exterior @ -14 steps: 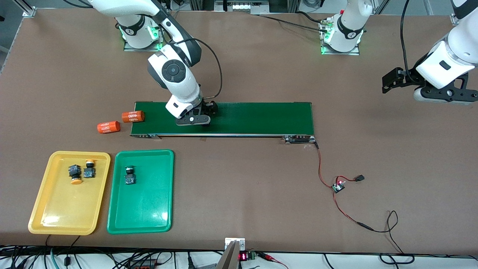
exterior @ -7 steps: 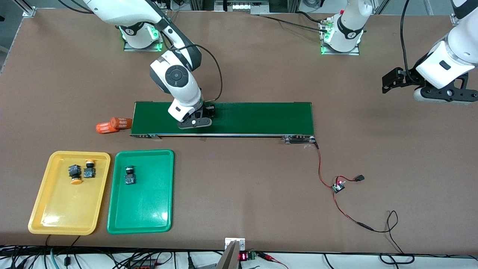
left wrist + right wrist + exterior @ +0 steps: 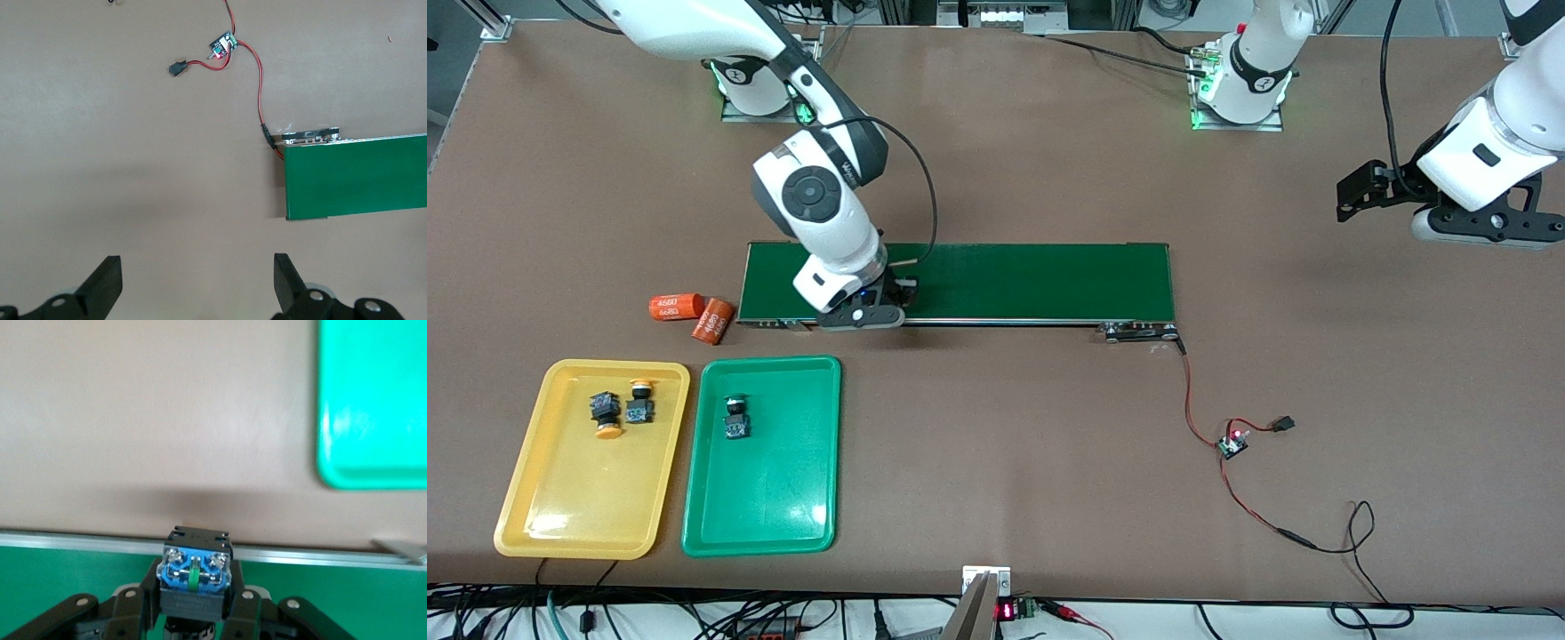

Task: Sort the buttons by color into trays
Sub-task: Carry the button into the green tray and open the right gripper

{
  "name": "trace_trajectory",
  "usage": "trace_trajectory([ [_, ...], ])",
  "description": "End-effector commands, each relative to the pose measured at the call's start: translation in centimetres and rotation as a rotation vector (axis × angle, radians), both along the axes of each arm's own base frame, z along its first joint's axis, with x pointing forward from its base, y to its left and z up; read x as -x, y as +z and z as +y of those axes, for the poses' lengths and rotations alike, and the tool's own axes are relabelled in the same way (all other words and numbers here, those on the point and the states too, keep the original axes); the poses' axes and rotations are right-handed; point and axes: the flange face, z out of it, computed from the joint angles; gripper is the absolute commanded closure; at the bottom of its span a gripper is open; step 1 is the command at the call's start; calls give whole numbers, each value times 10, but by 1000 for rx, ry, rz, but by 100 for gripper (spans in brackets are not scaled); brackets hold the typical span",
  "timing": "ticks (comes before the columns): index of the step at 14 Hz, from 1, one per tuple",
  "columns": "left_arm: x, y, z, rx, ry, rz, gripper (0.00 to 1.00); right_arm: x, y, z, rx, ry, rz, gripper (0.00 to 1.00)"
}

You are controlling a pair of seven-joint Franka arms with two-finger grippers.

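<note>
We take the conveyor belt (image 3: 960, 282) as our landmark, a long dark-green strip lying on the brown bench (image 3: 1005, 462).

Past the belt's end on the right arm's side lie two orange cylinders (image 3: 694, 313), touching one another on the bench. Nearer to the front camera than the belt, at this same end, sits the yellow tray (image 3: 560, 507). In it we see two yellow-capped buttons (image 3: 621, 411) close together, in the part of the tray nearest to the belt. Just beside it sits the green tray (image 3: 774, 498), with one green-capped button (image 3: 735, 417) lying in its part nearest to the belt.

The right claw (image 3: 869, 311) is over the belt's edge that faces the front camera, near the belt's end on the right arm's side. In the right wrist view we see the right claw (image 3: 193, 613) clamped on the fourth button (image 3: 193, 577): the black-and-blue body sits between the two fingers, and the side with the metal screws shows. Its cap we cannot see. In that view the belt's metal edge lies under the button, and a corner of the green tray shows on the bench.

At the belt's other end a red wire (image 3: 1200, 418) runs to a small circuit board (image 3: 1232, 443).

The left claw (image 3: 197, 283) waits in the air over the bare bench, well apart from the belt's end on the left arm's side; its fingers (image 3: 107, 280) stand wide apart and hold nothing.
</note>
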Motion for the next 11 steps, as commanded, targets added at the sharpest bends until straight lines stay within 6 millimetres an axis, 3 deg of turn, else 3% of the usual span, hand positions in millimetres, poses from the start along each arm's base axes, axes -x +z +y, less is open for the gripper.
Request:
trace_trajectory([
  [1, 1, 7, 4, 5, -15, 3, 0, -42, 37, -30, -16, 12, -37, 100],
  [4, 1, 8, 4, 5, -17, 1, 0, -92, 28, -90, -42, 47, -53, 100],
  [6, 1, 7, 6, 5, -14, 3, 0, -117, 7, -121, -37, 74, -68, 100],
  [8, 0, 7, 7, 5, -12, 1, 0, -132, -32, -145, -41, 86, -103, 100],
  [11, 0, 7, 3, 6, -17, -2, 0, -136, -63, -157, -38, 119, -99, 99],
])
